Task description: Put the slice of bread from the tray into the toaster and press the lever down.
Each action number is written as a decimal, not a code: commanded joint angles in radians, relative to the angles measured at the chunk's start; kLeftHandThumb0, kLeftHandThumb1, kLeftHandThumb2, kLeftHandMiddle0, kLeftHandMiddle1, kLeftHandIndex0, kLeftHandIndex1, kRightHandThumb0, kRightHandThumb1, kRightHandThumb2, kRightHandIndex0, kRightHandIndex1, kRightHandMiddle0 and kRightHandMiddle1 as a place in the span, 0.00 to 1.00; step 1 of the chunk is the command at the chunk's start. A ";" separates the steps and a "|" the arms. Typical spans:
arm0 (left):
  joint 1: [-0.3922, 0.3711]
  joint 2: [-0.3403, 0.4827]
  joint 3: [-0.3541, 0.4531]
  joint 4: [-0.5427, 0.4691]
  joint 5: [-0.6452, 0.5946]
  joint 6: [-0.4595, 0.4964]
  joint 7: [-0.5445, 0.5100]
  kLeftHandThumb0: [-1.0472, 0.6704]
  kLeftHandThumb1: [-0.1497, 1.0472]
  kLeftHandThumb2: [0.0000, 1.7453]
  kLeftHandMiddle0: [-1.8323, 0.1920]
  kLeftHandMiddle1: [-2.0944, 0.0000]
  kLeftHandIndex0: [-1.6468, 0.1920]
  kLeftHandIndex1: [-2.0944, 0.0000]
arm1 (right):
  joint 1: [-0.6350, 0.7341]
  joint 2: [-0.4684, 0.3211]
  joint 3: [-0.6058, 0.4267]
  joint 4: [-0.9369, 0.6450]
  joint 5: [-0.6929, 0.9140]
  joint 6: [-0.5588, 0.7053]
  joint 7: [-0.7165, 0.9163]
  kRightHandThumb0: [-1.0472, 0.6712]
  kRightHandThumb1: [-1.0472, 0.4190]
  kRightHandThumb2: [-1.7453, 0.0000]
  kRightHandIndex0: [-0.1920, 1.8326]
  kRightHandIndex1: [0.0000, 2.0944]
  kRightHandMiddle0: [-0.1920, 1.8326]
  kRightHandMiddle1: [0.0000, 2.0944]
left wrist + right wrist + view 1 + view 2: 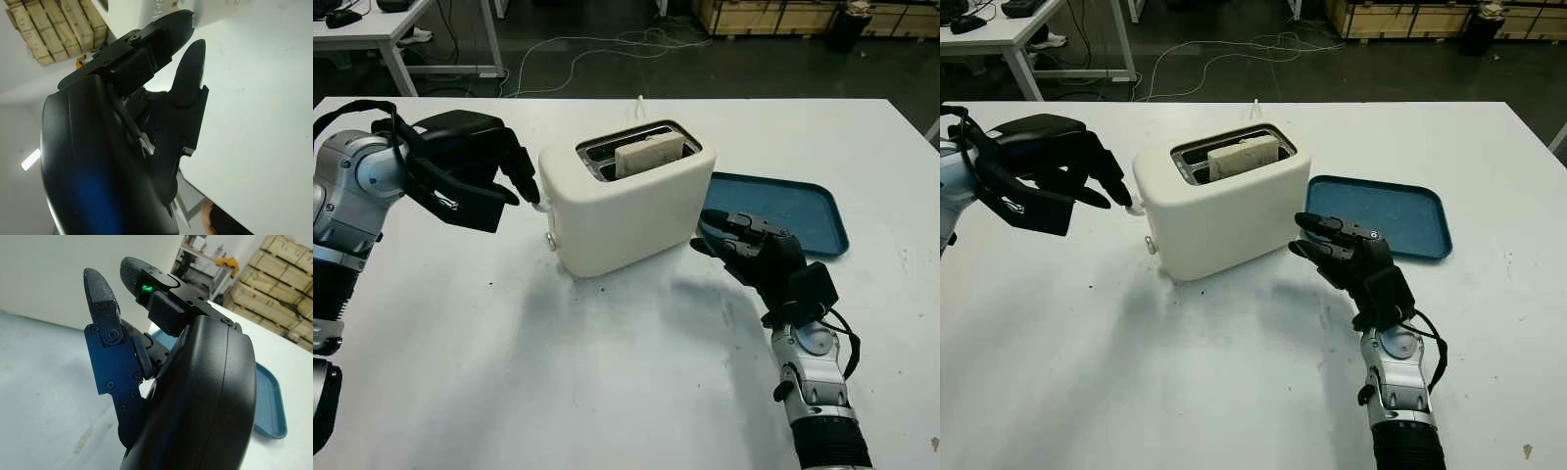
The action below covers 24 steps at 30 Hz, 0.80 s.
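While pale slice of bread point(649, 156) stands upright in slot of cream plastic toaster point(626, 208), my left hand point(475, 166) hovers open, holding nothing, fingertips close to toaster's lever end. My right hand point(751, 250) open too, low over white surface point(558, 372), just off toaster's opposite end. Blue plastic tray point(781, 210) beyond right hand, bare.

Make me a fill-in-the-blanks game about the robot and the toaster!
1. The slice of bread is standing in a slot of the ____.
2. The tray beside the toaster is coloured ____.
3. The left hand is at the end of the toaster where the ____ sticks out.
4. The right hand is open between the toaster and the ____.

Missing words: toaster; blue; lever; tray
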 commanded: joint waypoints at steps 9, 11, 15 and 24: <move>0.006 -0.016 -0.010 0.033 0.016 -0.016 0.023 0.47 0.88 0.00 0.48 0.27 0.24 1.00 | 0.001 0.000 0.001 -0.012 0.007 0.001 -0.005 0.32 0.12 1.00 0.67 0.00 0.61 0.00; 0.004 -0.018 -0.012 0.035 0.017 -0.018 0.022 0.47 0.88 0.00 0.48 0.27 0.24 1.00 | 0.003 -0.001 0.002 -0.014 0.004 0.004 -0.007 0.32 0.12 1.00 0.67 0.00 0.61 0.00; 0.001 -0.022 -0.013 0.031 0.013 -0.005 0.011 0.46 0.89 0.00 0.48 0.23 0.25 1.00 | 0.003 -0.003 0.001 -0.012 0.006 0.002 -0.003 0.32 0.12 1.00 0.67 0.00 0.61 0.00; -0.004 -0.026 -0.011 0.045 0.006 -0.026 0.014 0.46 0.89 0.00 0.50 0.27 0.25 1.00 | 0.007 -0.001 0.006 -0.024 -0.001 0.014 -0.017 0.32 0.12 1.00 0.67 0.00 0.61 0.00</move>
